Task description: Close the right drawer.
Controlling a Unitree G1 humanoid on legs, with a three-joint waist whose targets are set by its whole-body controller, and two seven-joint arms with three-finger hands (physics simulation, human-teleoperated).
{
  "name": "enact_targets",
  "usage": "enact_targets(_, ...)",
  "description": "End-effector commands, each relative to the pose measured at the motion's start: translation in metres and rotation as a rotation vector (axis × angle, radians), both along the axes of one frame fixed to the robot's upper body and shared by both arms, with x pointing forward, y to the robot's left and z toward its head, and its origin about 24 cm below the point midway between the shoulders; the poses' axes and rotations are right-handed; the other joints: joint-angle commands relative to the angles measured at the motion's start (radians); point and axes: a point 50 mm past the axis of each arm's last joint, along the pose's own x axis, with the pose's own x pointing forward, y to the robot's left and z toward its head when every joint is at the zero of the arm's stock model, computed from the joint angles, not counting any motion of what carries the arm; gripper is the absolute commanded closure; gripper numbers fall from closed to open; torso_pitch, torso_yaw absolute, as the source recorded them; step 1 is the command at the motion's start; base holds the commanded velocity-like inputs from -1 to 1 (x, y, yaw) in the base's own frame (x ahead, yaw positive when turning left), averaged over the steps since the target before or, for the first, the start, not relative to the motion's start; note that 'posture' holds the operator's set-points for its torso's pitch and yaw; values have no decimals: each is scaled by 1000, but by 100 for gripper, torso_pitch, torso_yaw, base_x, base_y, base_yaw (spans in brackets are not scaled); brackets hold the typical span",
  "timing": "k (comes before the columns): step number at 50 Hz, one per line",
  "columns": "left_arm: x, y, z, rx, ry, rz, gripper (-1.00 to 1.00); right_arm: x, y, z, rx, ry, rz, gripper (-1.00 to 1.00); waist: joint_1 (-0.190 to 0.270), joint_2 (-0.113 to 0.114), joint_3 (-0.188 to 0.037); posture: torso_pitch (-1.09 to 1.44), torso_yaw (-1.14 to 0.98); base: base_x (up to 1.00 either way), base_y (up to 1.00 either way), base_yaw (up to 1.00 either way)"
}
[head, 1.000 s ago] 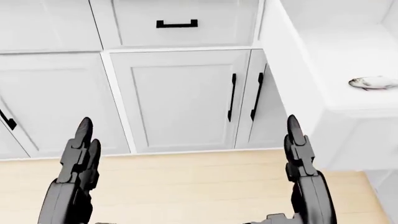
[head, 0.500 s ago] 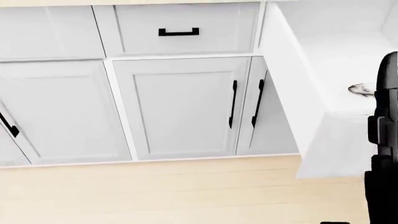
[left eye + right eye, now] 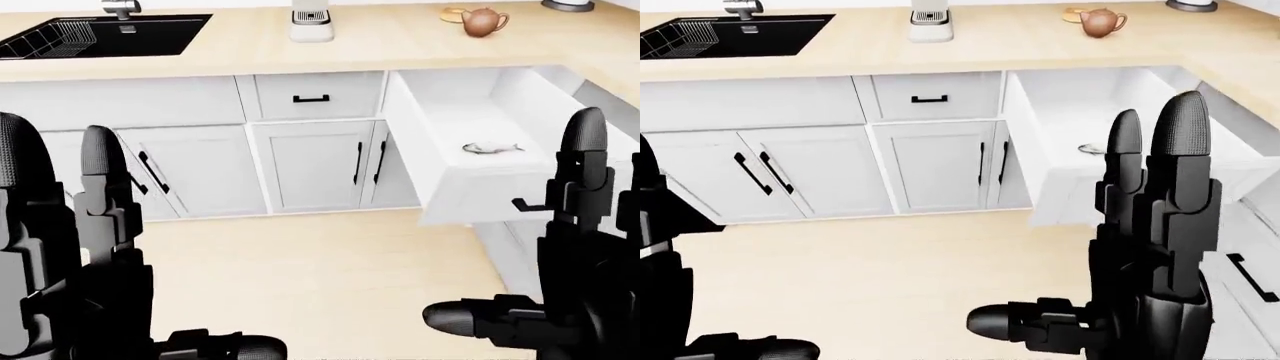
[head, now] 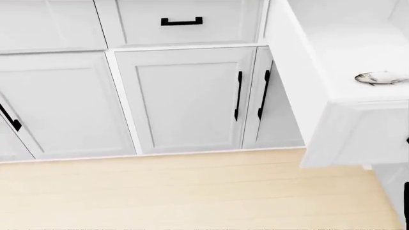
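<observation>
A fish (image 3: 492, 148) lies in the open drawer (image 3: 455, 196), right of the cabinets (image 3: 310, 165).

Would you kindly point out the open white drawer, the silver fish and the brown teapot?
open white drawer (image 3: 455, 196), left-eye view, front panel.
silver fish (image 3: 490, 148), left-eye view, body middle.
brown teapot (image 3: 482, 22), left-eye view, belly.

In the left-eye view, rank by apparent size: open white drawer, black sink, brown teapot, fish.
1. Open white drawer
2. Black sink
3. Silver fish and brown teapot: look alike in size, and the teapot sits farther away, so unranked.
</observation>
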Motion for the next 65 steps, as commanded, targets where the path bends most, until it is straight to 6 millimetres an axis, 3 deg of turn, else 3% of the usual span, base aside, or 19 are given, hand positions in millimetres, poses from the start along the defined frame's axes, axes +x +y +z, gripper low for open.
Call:
enact_targets(1,-6,-1,7,7,-53,-5,-100,-4,1,8,-7,-55,-11,-100,0,0,-7,0,0,0,0,0)
enact_targets(7,-6,-3,7,13,-50,-4,-100,-1,-3,7,-18,-70,-93,-100,0,0,-10,0,0,0,0,0)
enact_targets(25,-6,-4,6,20,-47,-5,-100,-2,-4,6,13,-75,-72,-100,1,-3,-18,0,0,0,0,0)
enact_targets(26,-6,-4,6,22,-45,-5,-100,-2,-3,5,9,-73,-71,-100,-3,2,-29,0,0,0,0,-12)
enact_targets(28,-6,-5,6,21,-46,-6,-100,-2,-3,5,7,-74,-70,-100,-3,5,1,0,0,0,0,-12)
enact_targets(36,-6,-5,5,22,-43,-9,-100,-2,-2,5,2,-77,-68,-100,-24,-1,22,0,0,0,0,-45)
enact_targets(40,-6,-5,6,24,-43,-10,-100,-2,-2,5,-1,-78,-68,-100,-30,27,34,0,0,0,0,-75)
enact_targets(42,-6,-5,5,24,-42,-10,-100,-2,-2,5,0,-77,-68,-100,-28,66,43,0,0,0,0,-75)
enact_targets(43,-6,-6,5,26,-42,-11,-100,-2,-2,4,0,-77,-68,-100,-22,97,45,0,0,0,0,-76)
enact_targets(44,-6,-6,5,25,-43,-11,-100,-2,-2,5,-1,-77,-68,-100,-10,69,42,0,0,0,0,-76)
enact_targets(46,-6,-6,5,26,-41,-12,-100,-2,-2,4,0,-74,-68,-100,-20,76,46,0,0,0,0,-75)
enact_targets(48,-6,-6,5,27,-41,-14,-100,-2,-2,4,1,-75,-68,-100,-16,69,27,0,0,0,0,-44)
enact_targets(53,-6,-7,5,29,-41,-14,-100,-1,-2,3,-1,-73,-68,-100,-4,17,30,0,0,0,0,-44)
enact_targets(56,-6,-7,5,32,-42,-14,-100,-1,-2,3,-1,-72,-68,-100,1,-24,26,0,0,0,0,-45)
enact_targets(58,-6,-7,5,32,-41,-13,-100,-1,-2,3,-1,-71,-67,-100,-5,-79,6,0,0,0,0,-44)
enact_targets(59,-6,-7,5,31,-41,-13,-100,-1,-2,3,-1,-70,-67,-100,-17,-34,23,0,0,0,0,-44)
enact_targets(60,-6,-7,5,32,-42,-14,-100,-1,-2,3,0,-69,-67,-100,-7,-49,27,0,0,0,0,-24)
enact_targets(63,-6,-8,5,35,-39,-16,-100,-1,-2,2,0,-71,-63,-100,-16,-31,23,0,0,0,0,-10)
enact_targets(65,-6,-8,5,35,-39,-16,-100,-1,-2,2,2,-72,-64,-100,-12,-15,33,0,0,0,0,-16)
